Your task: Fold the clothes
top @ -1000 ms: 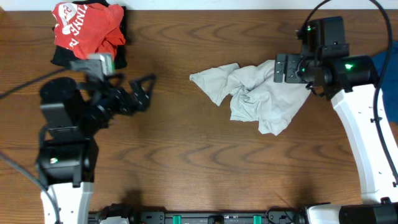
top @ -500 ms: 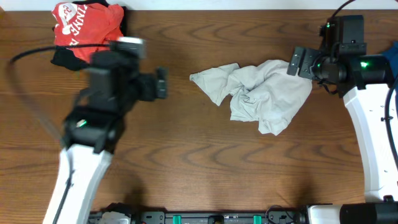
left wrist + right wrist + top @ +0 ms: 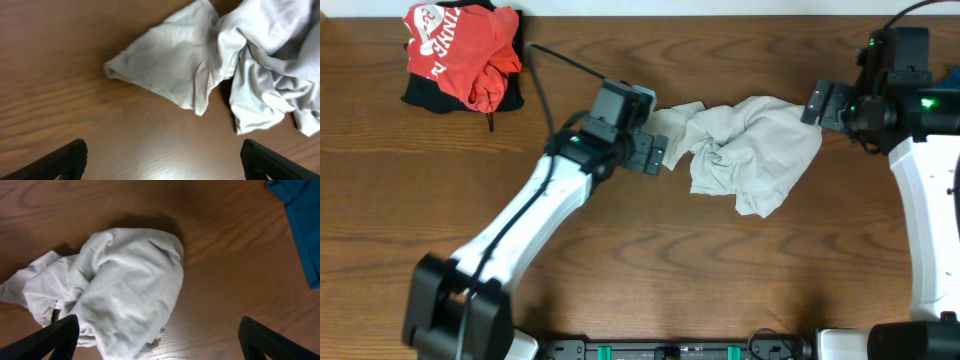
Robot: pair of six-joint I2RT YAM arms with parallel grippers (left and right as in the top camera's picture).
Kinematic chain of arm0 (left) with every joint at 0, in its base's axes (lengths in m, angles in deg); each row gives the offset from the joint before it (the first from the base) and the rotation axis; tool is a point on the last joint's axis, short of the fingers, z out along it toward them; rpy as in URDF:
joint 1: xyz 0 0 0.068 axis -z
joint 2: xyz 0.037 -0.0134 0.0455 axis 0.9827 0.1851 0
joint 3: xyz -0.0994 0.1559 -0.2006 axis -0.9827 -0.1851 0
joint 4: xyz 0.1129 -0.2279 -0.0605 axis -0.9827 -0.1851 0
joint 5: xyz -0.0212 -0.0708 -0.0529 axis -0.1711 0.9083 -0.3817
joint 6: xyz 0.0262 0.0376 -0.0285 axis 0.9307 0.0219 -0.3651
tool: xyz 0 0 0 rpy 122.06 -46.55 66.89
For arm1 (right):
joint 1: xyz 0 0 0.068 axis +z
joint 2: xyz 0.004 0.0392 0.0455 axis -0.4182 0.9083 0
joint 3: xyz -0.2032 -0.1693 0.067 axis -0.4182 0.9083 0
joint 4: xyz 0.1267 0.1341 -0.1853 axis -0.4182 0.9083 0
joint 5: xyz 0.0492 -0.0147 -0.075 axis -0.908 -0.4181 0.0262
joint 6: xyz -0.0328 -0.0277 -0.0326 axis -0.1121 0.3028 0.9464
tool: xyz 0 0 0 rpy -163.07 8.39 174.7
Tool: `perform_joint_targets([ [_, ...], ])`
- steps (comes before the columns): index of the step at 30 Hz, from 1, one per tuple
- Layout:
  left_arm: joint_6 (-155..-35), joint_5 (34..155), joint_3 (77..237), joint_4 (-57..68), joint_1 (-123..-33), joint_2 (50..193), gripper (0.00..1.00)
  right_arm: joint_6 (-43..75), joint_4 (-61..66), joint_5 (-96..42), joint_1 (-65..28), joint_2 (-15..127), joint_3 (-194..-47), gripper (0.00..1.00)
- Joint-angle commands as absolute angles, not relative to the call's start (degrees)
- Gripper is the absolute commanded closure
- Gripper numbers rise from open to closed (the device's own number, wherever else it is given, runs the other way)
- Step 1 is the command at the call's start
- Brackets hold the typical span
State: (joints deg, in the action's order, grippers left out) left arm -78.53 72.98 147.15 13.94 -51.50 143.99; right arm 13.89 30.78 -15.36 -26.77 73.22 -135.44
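Overhead, one beige shirt (image 3: 760, 150) (crumpled), one red garment (image 3: 455, 45)

Crumpled shirt (image 3: 125, 290) (blue cloth (image 3: 301, 227) nearby)

The brown wood-grain desk (image 3: 650, 250) carries a crumpled pale shirt (image 3: 750, 160), which lies between the left fingers (image 3: 65, 157) and the right fingers (image 3: 55, 335), one flat corner just ahead of the left pair. Well behind the left fingers, a red garment (image 3: 455, 45) lies on a black cloth (image 3: 420, 97). A blue cloth (image 3: 300, 225) lies ahead and to one side of the right fingers.
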Motion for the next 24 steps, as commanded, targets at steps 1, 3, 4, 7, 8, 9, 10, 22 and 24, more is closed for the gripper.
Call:
perform_joint_targets([
  [1,-83.65,74.26,147.41,15.76,-51.22,147.75,0.02,12.86,31.08,-16.74,-27.9,73.39,-135.4,0.01],
  [3,-84.79,74.26,147.41,17.85,-51.22,150.37,0.02,12.86,31.08,-16.74,-27.93,73.39,-135.4,0.01],
  [4,-84.76,74.26,147.41,18.71,-51.06,151.22,0.02,12.86,31.08,-16.74,-27.93,73.39,-135.4,0.01],
  [7,-84.2,74.26,147.41,21.53,-50.15,153.15,0.02,12.89,31.04,-16.74,-27.93,73.39,-135.4,0.01],
  [8,-83.02,74.26,147.41,22.49,-49.6,153.65,0.02,12.86,31.04,-16.76,-27.93,73.39,-135.4,0.01],
  [9,-81.38,74.26,147.41,23.25,-48.97,154.15,0.02,12.89,31.02,-16.76,-27.86,73.39,-135.4,0.01],
  [10,-79.72,74.24,147.41,23.78,-48.27,154.63,0.02,12.89,31.04,-16.76,-27.86,73.39,-135.4,0.01],
  [22,-75.5,69.02,147.41,28.5,-43.89,159.94,0.02,12.89,31.56,-16.76,-27.88,73.39,-135.4,0.01],
  [24,-74.64,68.98,147.41,29.7,-43.89,161.17,0.02,12.89,32.0,-16.93,-27.79,73.39,-135.4,0.01],
])
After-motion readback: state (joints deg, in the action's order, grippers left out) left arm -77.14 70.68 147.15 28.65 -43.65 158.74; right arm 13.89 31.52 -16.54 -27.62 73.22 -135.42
